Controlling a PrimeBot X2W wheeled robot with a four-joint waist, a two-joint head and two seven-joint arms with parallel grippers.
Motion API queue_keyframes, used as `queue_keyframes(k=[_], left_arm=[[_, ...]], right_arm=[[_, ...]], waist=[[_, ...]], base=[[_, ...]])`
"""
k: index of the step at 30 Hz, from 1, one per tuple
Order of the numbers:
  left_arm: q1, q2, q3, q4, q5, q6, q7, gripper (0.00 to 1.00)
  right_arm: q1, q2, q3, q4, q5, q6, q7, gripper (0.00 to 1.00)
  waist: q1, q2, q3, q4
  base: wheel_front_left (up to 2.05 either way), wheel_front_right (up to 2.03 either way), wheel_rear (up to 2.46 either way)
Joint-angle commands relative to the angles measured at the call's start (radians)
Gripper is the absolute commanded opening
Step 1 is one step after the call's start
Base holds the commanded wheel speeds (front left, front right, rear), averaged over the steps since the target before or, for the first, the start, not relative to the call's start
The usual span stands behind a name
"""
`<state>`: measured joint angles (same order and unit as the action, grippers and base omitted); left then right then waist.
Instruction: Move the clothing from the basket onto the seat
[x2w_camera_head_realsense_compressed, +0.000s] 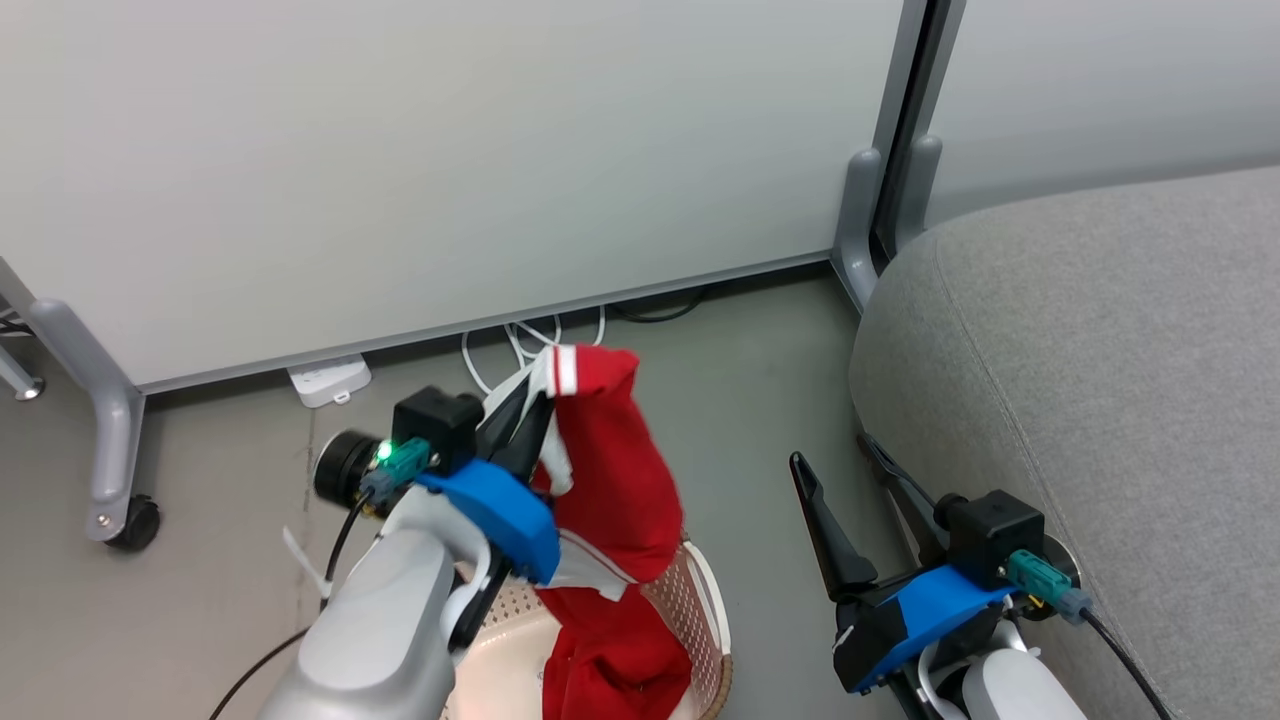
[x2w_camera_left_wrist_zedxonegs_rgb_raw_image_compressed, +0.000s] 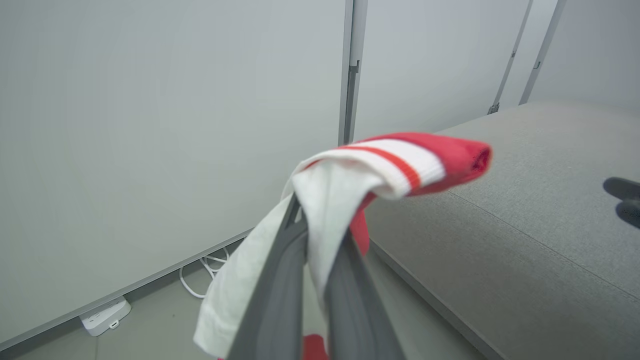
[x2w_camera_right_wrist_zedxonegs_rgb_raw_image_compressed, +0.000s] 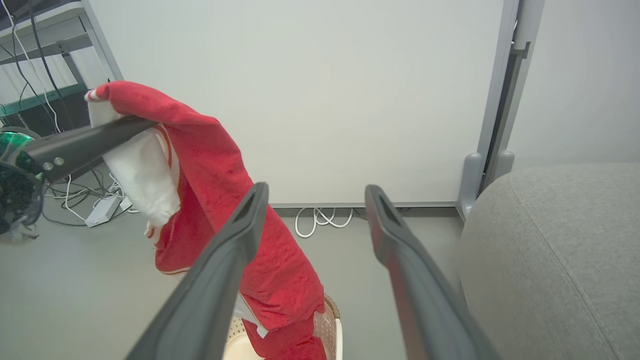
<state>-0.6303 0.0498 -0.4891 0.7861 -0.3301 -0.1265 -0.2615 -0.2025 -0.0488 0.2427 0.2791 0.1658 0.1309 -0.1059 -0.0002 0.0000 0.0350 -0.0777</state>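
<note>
Over perforated cream basket (x2w_camera_head_realsense_compressed: 706, 610), limp red clothing (x2w_camera_head_realsense_compressed: 610, 470), rounded grey fabric seat (x2w_camera_head_realsense_compressed: 1100, 350)

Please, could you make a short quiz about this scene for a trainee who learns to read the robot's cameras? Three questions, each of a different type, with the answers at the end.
1. True or false: the left gripper is shut on the red clothing.
2. Fill the gap: by the robot's own sides, the grey seat stands to the ___ of the basket.
3. Choose one. The right gripper is: A) shut on the clothing; B) open and empty; C) shut on the basket's rim.
Key: 1 true; 2 right; 3 B.
</note>
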Motion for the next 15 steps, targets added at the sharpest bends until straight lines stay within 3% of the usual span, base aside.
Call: queue_keyframes(k=[1,9,15], left_arm=[[-0.026,0.002,-0.005,-0.012,-0.008,-0.003,-0.005,0.0],[-0.117,0.002,-0.14,-0.097,-0.144,-0.004,0.023,0.0],[-0.167,0.002,-0.208,-0.126,-0.222,0.02,0.055,0.0]], right_arm=[[0.01,-0.003,-0.001,-0.006,0.001,0.0,0.0,1.0],[0.034,-0.003,-0.007,-0.032,-0.006,0.0,0.028,1.0],[0.045,-0.003,0.0,-0.045,-0.006,0.0,0.043,1.0]], waist=[[0.0002,0.0,-0.012,0.008],[0.0002,0.0,-0.049,0.018],[0.0002,0.0,-0.065,0.019]], base=[[0.0,0.0,0.0],[0.0,0.0,0.0],[0.0,0.0,0.0]])
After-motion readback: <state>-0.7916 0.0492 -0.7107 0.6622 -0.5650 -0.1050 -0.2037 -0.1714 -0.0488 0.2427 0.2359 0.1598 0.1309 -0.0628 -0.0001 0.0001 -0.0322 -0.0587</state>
